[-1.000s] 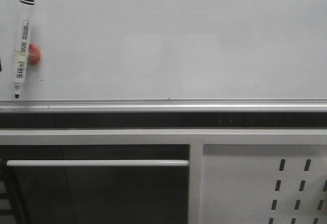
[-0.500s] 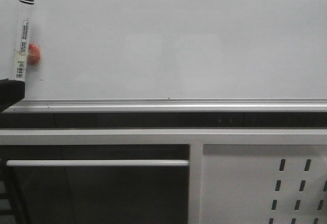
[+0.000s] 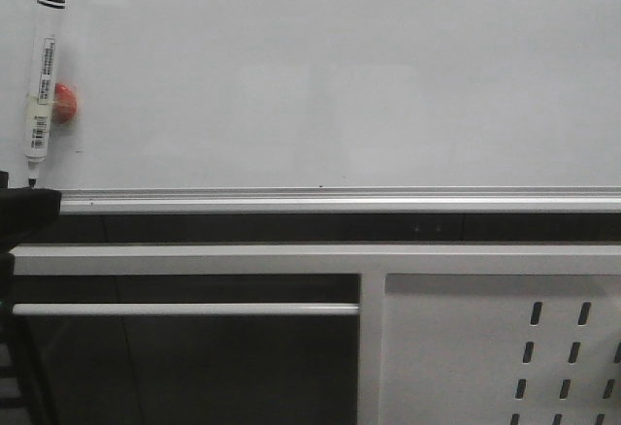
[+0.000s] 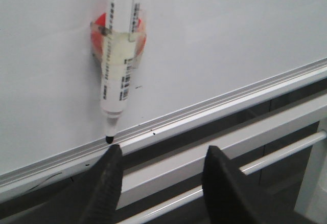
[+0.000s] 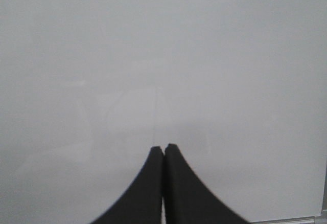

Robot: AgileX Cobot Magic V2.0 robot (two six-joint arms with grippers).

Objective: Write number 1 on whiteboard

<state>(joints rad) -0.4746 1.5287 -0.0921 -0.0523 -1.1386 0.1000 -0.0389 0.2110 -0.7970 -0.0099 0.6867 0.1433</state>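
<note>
Hanging at 9 o'clock, marker [image 3: 42, 74] stayed taped on whiteboard [image 3: 340, 76], tip near edge rail [image 3: 340, 197]. Left hand [image 4: 161, 157] spread beneath tip. Right hand [image 5: 163, 148] pressed together before blank board; no number 1 visible.

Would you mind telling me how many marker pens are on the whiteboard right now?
1. The marker pen hangs upright near the left edge of the whiteboard, held by a red clip, tip down just above the edge rail. No others show.

Glossy white-grey whiteboard [image 3: 340, 76], white barcode-labelled marker [image 3: 41, 81] with black tip, orange-red magnet [image 3: 64, 103].
</note>
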